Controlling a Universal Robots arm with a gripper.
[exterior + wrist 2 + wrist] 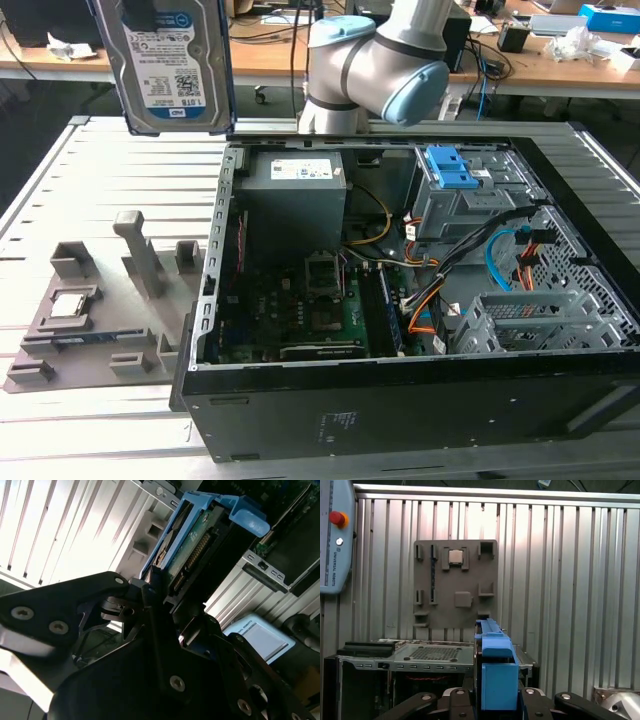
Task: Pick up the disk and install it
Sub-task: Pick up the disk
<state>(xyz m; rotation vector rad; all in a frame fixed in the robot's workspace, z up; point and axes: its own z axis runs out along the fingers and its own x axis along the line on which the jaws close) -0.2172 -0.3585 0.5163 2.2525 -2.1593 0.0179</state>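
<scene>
The disk (170,70), a silver hard drive with a white-and-blue label in a blue bracket, hangs upright high above the slatted table, off the open case's far corner on the exterior view's left. In the second wrist view my gripper (160,587) is shut on one end of the disk (192,545), whose connector edge and green board show. The first wrist view looks along the blue bracket (497,665), which stands edge-on between my black fingers (457,700).
The open computer case (210,290) lies on its side, with a blue-topped grey drive cage (455,180) at its far right and loose cables nearby. A grey fixture plate (140,270) holding a small square chip (70,305) lies on the exterior view's left. My arm (380,60) stands behind the case.
</scene>
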